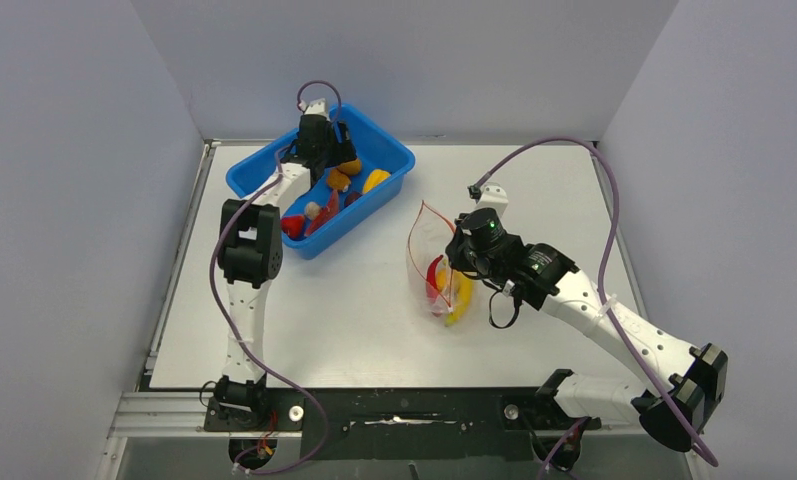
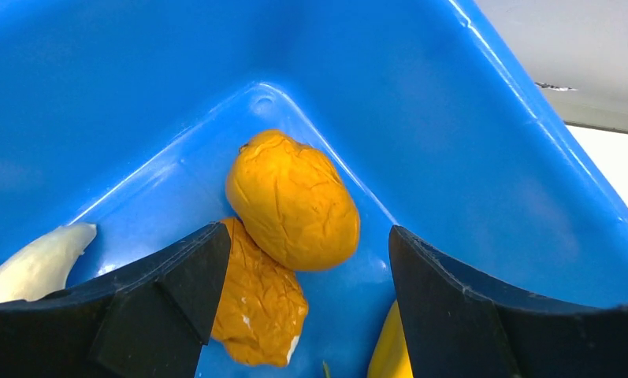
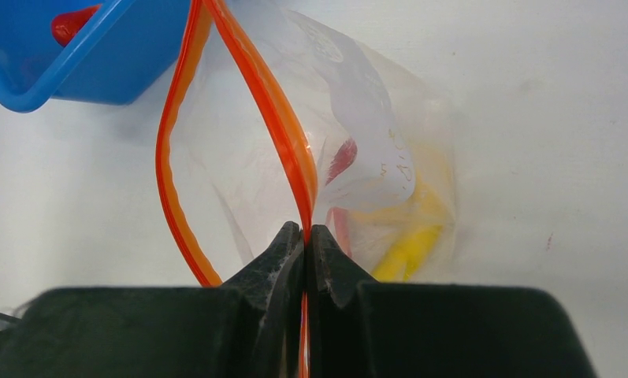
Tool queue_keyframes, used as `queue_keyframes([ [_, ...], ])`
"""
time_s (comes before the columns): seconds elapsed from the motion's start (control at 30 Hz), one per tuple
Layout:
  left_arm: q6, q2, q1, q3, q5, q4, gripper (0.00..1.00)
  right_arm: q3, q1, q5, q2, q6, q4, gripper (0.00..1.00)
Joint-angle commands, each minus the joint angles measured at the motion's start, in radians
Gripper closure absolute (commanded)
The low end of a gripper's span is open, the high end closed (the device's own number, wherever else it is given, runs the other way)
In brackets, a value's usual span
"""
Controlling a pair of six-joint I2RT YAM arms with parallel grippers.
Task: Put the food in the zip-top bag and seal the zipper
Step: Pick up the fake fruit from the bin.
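your left wrist view shows what the top view blurs: an upper orange lump [image 2: 293,201] resting against a lower orange lump [image 2: 259,303] in a corner of the blue tub [image 2: 137,79], one white garlic [image 2: 35,264] to the left, and one yellow piece [image 2: 393,350] at the frame's edge. your left arm is stretched far, the left gripper [image 2: 306,260] with jaws spread either side of the upper lump. your right arm bends in from the near right; the right gripper [image 3: 304,236] pinches the zipper [image 3: 283,134], whose two sides loop apart. the zip-top bag [image 3: 358,157] lies on the table [image 1: 324,300] right of the tub, holding one yellow banana [image 3: 409,248] and one red chili [image 3: 342,160].
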Motion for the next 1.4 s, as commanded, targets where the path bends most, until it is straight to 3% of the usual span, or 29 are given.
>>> queue_keyframes([
  [0.0, -0.006, 0.043, 0.004, 0.102, 0.015, 0.035, 0.27, 0.045, -0.013, 0.022, 0.015, -0.01, 0.026, 1.0],
  [0.63, -0.038, 0.195, 0.01, 0.244, 0.009, -0.02, 0.29, 0.035, -0.029, 0.031, 0.01, -0.043, 0.029, 1.0],
  [1.0, -0.046, 0.187, 0.015, 0.237, 0.041, -0.025, 0.49, 0.038, -0.042, 0.035, 0.003, -0.06, 0.023, 1.0],
  [1.37, -0.033, 0.073, 0.014, 0.125, 0.045, 0.005, 0.56, 0.019, -0.042, 0.02, -0.035, -0.029, 0.02, 1.0],
])
